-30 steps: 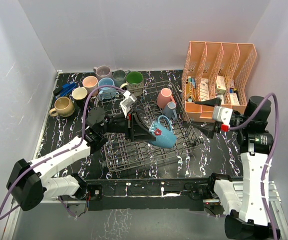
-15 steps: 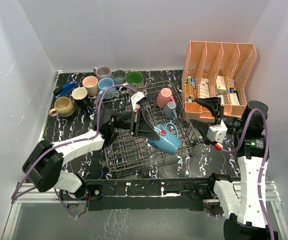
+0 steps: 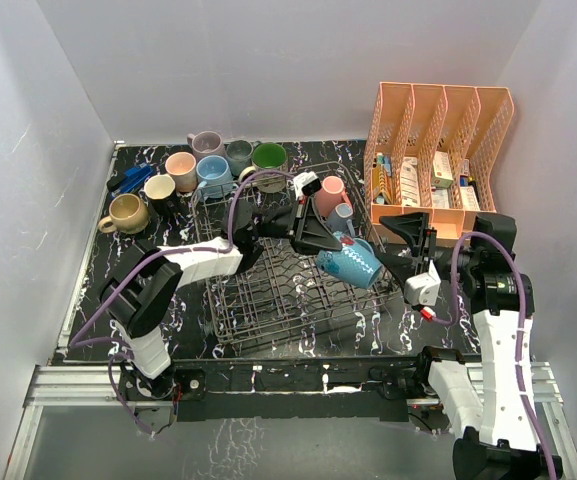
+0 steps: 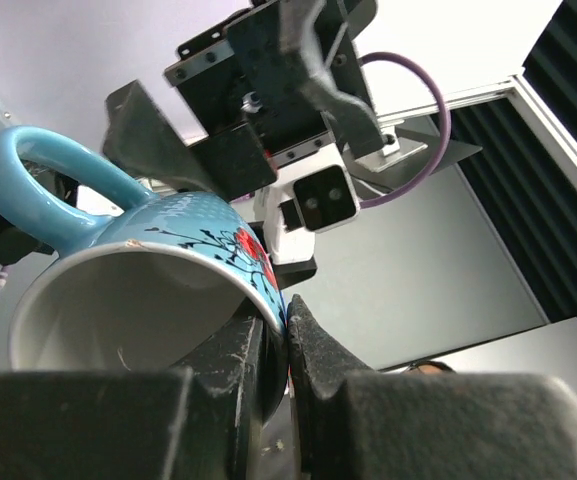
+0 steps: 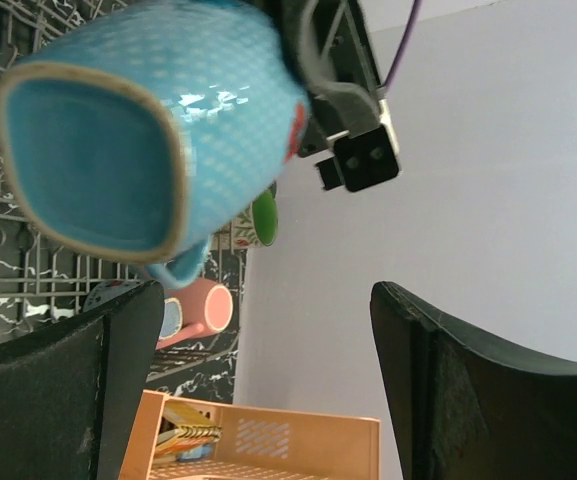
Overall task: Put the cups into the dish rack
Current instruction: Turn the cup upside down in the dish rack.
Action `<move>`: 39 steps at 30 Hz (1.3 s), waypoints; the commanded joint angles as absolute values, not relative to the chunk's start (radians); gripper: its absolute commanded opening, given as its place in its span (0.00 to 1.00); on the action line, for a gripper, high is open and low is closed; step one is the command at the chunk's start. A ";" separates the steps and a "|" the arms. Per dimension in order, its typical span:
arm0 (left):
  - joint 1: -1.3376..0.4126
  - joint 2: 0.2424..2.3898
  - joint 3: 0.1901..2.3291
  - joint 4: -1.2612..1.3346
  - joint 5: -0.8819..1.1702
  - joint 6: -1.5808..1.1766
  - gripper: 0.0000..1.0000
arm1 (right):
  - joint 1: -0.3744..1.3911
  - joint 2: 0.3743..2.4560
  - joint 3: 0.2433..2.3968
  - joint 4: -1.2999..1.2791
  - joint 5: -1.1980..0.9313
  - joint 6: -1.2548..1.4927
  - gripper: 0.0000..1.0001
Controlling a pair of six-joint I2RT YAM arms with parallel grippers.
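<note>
The top view shows the dish rack (image 3: pixel 268 300), with a pink mug (image 3: pixel 328 196) in its far right part and the blue mug (image 3: pixel 353 263) held tilted over its right side. The left wrist view shows the left gripper (image 4: pixel 273 335) clamped on that mug's rim, one finger inside. The right wrist view shows the mug's base and the right gripper (image 5: pixel 266 300) spread wide, apart from the mug.

L gripper (image 3: pixel 334 243) clamped, arm stretched rightward; R gripper (image 3: pixel 401 248) wide open facing it.
</note>
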State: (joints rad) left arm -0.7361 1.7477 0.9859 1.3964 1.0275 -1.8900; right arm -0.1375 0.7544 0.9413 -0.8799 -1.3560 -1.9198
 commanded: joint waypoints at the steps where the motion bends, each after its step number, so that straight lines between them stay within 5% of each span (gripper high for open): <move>1: -0.722 1.718 1.082 1.797 0.974 -2.013 0.00 | -0.133 0.755 0.934 -0.906 -1.325 -1.936 0.86; 25: -0.797 1.784 1.221 1.793 0.816 -2.157 0.00 | -0.109 0.786 0.929 -0.566 -1.492 -1.396 0.78; 39: -0.811 1.801 1.232 1.795 0.821 -2.176 0.00 | -0.106 0.751 0.906 -0.579 -1.474 -1.399 0.34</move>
